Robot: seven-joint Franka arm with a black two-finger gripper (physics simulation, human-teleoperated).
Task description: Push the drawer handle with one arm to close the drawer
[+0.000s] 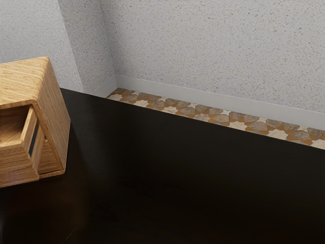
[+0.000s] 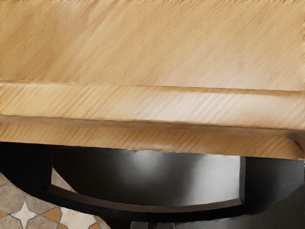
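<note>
At the exterior view's left edge is a light wooden cabinet (image 1: 55, 119), cut off by the frame. Its drawer (image 1: 15, 157) stands partly out, with some of the hollow inside showing. In the wrist view, broad wooden surfaces (image 2: 152, 47) lie close under my hand. Below their edge a dark curved handle (image 2: 147, 209) bows outward. Just beyond the handle's bow, at the lower edge, is a small dark shape that looks like part of my gripper (image 2: 152, 225); whether it touches the handle I cannot tell.
The black tabletop (image 1: 177, 178) stretches from the cabinet toward the exterior view's right. Behind its far edge are a patterned tile floor (image 1: 203, 113) and a speckled grey wall (image 1: 213, 46).
</note>
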